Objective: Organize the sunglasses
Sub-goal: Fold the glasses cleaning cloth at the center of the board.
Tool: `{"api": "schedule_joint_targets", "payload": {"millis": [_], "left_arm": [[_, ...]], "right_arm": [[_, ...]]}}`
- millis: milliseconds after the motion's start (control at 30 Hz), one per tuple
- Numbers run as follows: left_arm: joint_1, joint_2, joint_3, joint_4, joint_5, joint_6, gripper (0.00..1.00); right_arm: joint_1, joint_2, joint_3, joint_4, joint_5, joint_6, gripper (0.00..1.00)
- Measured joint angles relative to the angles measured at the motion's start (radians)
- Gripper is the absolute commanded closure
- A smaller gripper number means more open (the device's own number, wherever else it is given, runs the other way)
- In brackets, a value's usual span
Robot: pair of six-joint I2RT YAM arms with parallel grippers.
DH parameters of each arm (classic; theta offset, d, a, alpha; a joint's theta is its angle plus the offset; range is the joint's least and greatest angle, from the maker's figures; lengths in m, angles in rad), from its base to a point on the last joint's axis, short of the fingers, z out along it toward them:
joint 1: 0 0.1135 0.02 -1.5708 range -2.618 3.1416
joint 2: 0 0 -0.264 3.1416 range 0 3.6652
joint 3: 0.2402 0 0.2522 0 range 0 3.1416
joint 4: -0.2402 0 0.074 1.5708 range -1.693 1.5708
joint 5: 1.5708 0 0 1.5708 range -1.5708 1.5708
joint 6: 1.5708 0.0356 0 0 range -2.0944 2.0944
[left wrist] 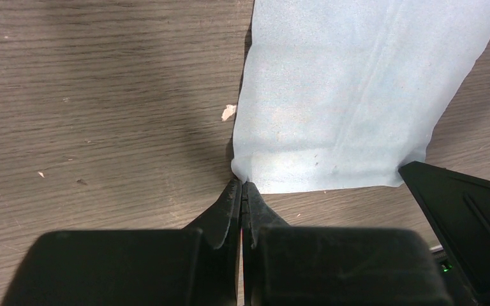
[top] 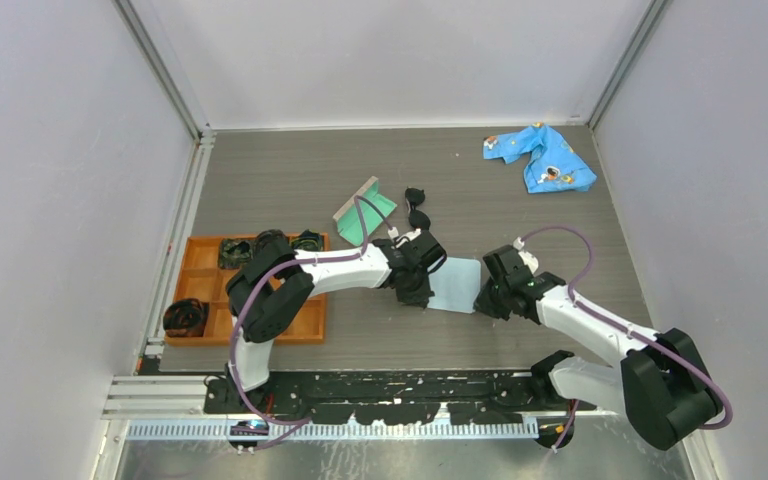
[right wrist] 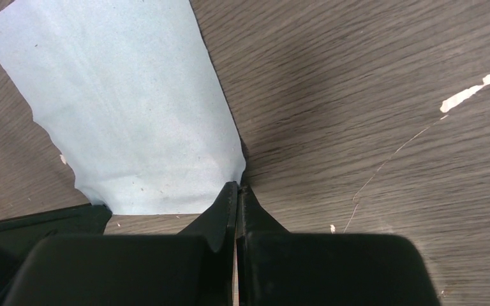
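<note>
Looking down from above, the left gripper (top: 421, 297) and right gripper (top: 482, 301) each pinch a near corner of a pale blue cloth (top: 456, 283) at mid-table. The sunglasses (top: 418, 208) lie beyond it, untouched, just beside the open teal-lined case (top: 364, 212). At the left wrist, the jaws are closed tight on the cloth's very edge. The right wrist shows the same thin bite. So shallow a hold could slip if the arms pull unevenly, and a careless swing of the left arm could knock the sunglasses nearby. The tabletop (left wrist: 102, 95) is grey wood-grain, flecked and scratched, and plain pale walls (top: 380, 60) enclose it
</note>
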Motion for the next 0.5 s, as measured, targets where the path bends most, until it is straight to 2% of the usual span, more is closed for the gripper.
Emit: {"api": "schedule_joint_targets", "payload": {"millis": [500], "left_arm": [[0.036, 0.0, 0.035, -0.04, 0.0, 0.027, 1.0]], "right_arm": [[0.0, 0.021, 0.06, -0.001, 0.014, -0.032, 0.99]]}}
